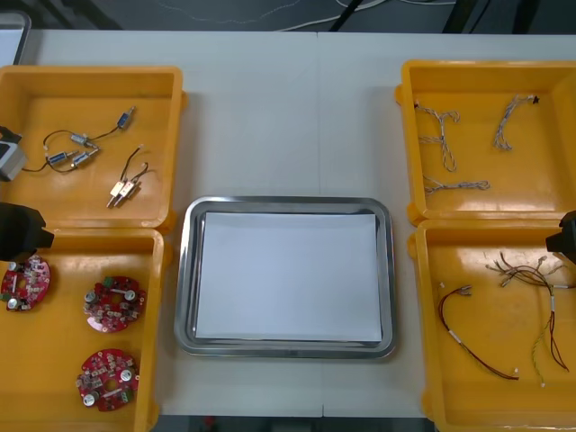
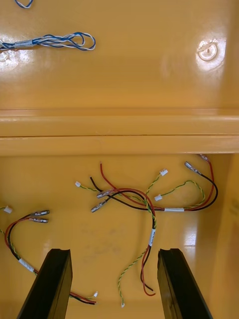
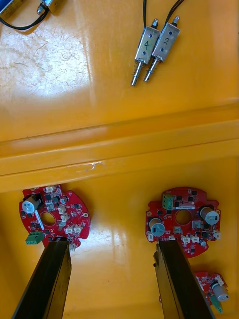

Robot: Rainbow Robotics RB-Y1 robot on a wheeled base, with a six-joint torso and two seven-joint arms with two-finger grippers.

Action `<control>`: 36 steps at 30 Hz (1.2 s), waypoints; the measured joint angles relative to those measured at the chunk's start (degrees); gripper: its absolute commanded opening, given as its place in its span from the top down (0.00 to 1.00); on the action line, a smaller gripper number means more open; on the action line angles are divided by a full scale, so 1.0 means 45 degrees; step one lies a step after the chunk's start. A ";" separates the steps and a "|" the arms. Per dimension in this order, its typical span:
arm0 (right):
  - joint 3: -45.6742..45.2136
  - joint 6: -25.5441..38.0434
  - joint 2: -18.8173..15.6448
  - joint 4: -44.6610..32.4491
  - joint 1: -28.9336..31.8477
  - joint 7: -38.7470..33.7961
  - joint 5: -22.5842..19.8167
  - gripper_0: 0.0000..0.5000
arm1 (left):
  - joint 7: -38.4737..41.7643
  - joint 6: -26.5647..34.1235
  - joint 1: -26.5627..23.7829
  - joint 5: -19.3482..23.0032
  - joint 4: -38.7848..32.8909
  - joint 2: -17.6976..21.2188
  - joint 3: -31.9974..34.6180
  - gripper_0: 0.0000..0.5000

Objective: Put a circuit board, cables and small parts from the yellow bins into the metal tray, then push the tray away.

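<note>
A handwritten "4" is being shown in dark marker on the flat face of one small metal part. A handwritten "2" is being shown in the same way on the neighbouring metal part. The two are lying side by side and touching in the far left yellow bin, just beyond the wall that divides it from the near left bin. Fine white printing is being carried on the round red circuit boards in that near bin, but it is too small to be read. No writing is being made out on the white bands around the cables in the near right bin.
</note>
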 measured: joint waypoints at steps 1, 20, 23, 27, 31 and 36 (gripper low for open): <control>0.0000 0.0000 0.0000 0.0000 0.0000 0.0000 0.0000 0.00 | 0.0000 0.0000 0.0000 0.0000 0.0000 0.0000 0.0000 0.00; 0.0000 0.0000 0.0000 0.0000 0.0000 0.0000 0.0000 0.00 | 0.0000 0.0000 0.0000 0.0000 0.0000 0.0000 0.0000 0.00; 0.0000 0.0000 0.0000 0.0000 0.0000 0.0000 0.0000 0.00 | 0.0000 0.0000 0.0000 0.0000 0.0000 0.0000 0.0000 0.00; 0.0000 0.0000 0.0000 0.0000 0.0000 0.0000 0.0000 0.00 | 0.0000 0.0000 0.0000 0.0000 0.0000 0.0000 0.0000 0.00; 0.0000 0.0000 0.0000 0.0000 0.0000 0.0000 0.0000 0.00 | 0.0000 0.0000 0.0000 0.0000 0.0000 0.0000 0.0000 0.00; 0.0000 0.0000 0.0000 0.0000 0.0000 0.0000 0.0000 0.00 | 0.0000 0.0000 0.0000 0.0000 0.0000 0.0000 0.0000 0.00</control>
